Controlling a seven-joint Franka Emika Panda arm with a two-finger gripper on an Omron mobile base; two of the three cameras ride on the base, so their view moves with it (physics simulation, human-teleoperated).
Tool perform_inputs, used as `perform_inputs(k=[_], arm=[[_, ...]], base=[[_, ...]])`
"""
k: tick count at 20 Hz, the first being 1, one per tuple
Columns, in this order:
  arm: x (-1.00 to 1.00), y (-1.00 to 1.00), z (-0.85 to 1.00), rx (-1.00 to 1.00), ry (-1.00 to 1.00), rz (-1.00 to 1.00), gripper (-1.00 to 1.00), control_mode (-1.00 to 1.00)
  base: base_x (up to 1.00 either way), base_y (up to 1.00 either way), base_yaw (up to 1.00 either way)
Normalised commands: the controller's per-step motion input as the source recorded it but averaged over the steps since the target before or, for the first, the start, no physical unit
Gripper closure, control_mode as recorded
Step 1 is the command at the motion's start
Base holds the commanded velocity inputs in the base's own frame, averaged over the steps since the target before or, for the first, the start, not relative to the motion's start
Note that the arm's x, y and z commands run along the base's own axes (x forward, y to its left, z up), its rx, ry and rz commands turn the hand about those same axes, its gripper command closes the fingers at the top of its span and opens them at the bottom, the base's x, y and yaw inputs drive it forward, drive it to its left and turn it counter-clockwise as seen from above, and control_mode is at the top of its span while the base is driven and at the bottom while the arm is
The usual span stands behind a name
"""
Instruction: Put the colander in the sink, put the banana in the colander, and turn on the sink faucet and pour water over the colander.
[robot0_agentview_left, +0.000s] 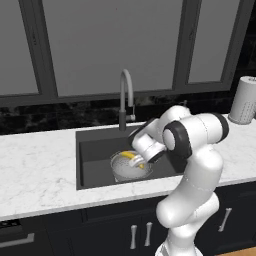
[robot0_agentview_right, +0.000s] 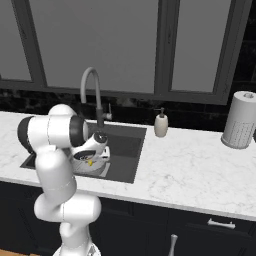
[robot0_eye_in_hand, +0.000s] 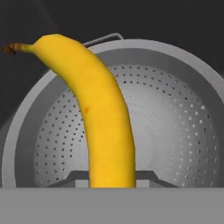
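The colander (robot0_agentview_left: 131, 167) sits on the floor of the sink (robot0_agentview_left: 95, 155), toward its near right part. The gripper (robot0_agentview_left: 137, 161) hangs directly over the colander bowl, its fingers pinching the banana (robot0_eye_in_hand: 103, 113). In the hand view the banana rises from between the fingers, its stem end reaching past the far rim of the colander (robot0_eye_in_hand: 175, 109). The sink faucet (robot0_agentview_left: 126, 95) stands at the far edge of the sink, spout arched toward the basin. A soap dispenser (robot0_agentview_right: 160, 124) stands on the white marble counter (robot0_agentview_right: 190, 165), right of the sink.
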Motion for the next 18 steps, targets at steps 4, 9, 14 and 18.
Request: perform_inputs(k=[4, 9, 14, 18], arm=[[0.04, 0.18, -0.17, 0.0, 0.0, 0.0, 1.0, -1.0], [0.06, 0.16, -0.14, 0.0, 0.0, 0.0, 1.0, -1.0], [0.04, 0.19, -0.14, 0.0, 0.0, 0.0, 1.0, -1.0], [0.08, 0.17, -0.15, 0.0, 0.0, 0.0, 1.0, -1.0]], base=[[0.0, 0.0, 0.0], [0.0, 0.0, 0.0], [0.0, 0.0, 0.0], [0.0, 0.0, 0.0]])
